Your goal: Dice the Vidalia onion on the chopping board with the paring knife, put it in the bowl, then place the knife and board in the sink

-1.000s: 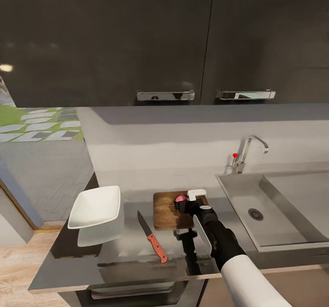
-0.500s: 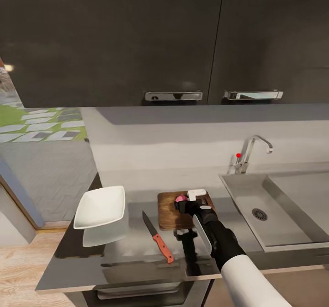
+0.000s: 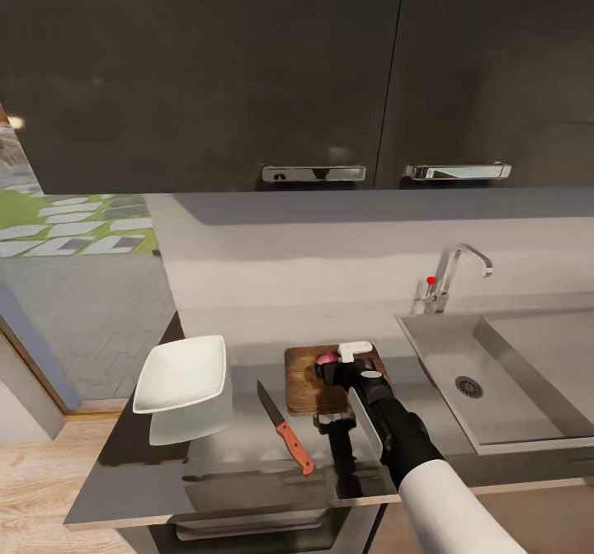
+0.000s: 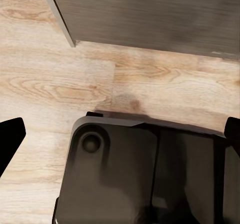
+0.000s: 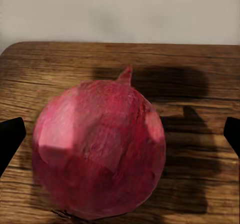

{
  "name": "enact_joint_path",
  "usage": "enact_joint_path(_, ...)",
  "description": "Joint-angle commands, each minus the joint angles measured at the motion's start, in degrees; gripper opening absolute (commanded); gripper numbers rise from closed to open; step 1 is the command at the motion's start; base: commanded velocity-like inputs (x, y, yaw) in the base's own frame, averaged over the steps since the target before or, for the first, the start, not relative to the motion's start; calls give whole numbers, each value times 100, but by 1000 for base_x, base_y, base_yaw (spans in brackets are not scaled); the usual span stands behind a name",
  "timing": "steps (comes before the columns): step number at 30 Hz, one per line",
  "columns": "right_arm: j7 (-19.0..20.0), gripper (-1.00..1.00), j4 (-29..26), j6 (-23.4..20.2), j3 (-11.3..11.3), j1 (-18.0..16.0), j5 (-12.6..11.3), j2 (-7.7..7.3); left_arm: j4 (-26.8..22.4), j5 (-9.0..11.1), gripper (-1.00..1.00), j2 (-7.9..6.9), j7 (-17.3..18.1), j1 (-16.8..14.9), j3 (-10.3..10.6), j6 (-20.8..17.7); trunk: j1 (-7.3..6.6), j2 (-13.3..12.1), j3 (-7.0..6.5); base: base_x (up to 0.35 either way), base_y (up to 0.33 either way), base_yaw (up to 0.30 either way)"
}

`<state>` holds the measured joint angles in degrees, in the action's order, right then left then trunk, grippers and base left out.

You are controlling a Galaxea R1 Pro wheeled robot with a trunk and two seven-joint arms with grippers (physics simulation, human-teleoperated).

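My right gripper, fingers spread wide, flanks the red onion on the chopping board. Glossy grey countertop: bowl, paring knife, sink right. My left gripper hangs parted over wood floor.

This is a home kitchen. Dark glossy wall cupboards with chrome handles hang above a grey countertop. Right of the gripper sits a steel sink with a curved tap. A wooden chopping board lies under the gripper, a knife and a white bowl to its left. Light wooden flooring runs below.
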<state>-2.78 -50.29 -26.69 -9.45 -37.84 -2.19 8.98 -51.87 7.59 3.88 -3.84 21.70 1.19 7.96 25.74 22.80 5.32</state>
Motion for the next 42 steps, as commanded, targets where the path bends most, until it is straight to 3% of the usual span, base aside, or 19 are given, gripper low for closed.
enact_joint_path(1,-29,100,-7,-29,-13,-4,-25,-3,-6,57,100,-1,-20,-1,13,13,4,12,12,0,0,0)
enact_joint_path(31,-36,100,-7,-29,-13,-4,-17,-3,-6,56,100,-1,-20,0,13,13,4,12,11,0,0,0)
enact_joint_path(42,-38,100,-7,-29,-17,-4,-20,-1,-7,57,100,-1,-20,-1,13,13,4,12,-65,0,0,0)
